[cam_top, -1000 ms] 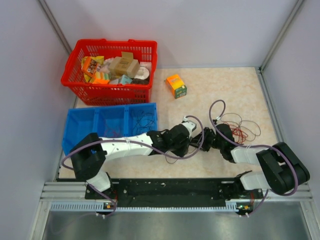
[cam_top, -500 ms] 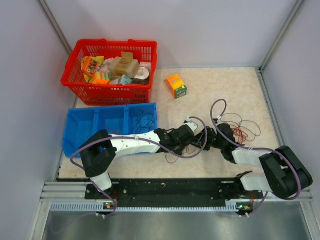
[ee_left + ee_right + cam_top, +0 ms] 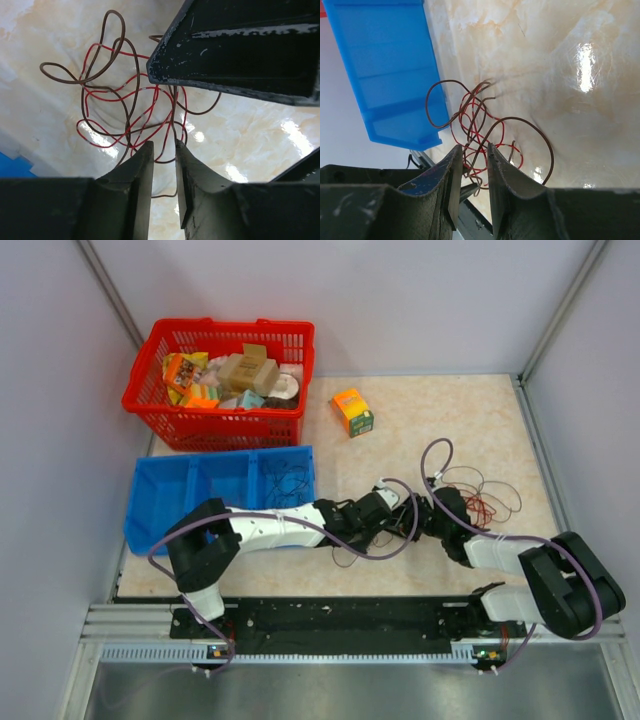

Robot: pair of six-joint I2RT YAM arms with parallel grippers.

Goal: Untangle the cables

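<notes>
Red and brown cables lie in a loose tangle on the marbled table, just right of the blue tray, between the two grippers. The left gripper holds its jaws nearly together around a few strands of the tangle. The right gripper holds its jaws slightly apart over more of the strands from the opposite side.
</notes>
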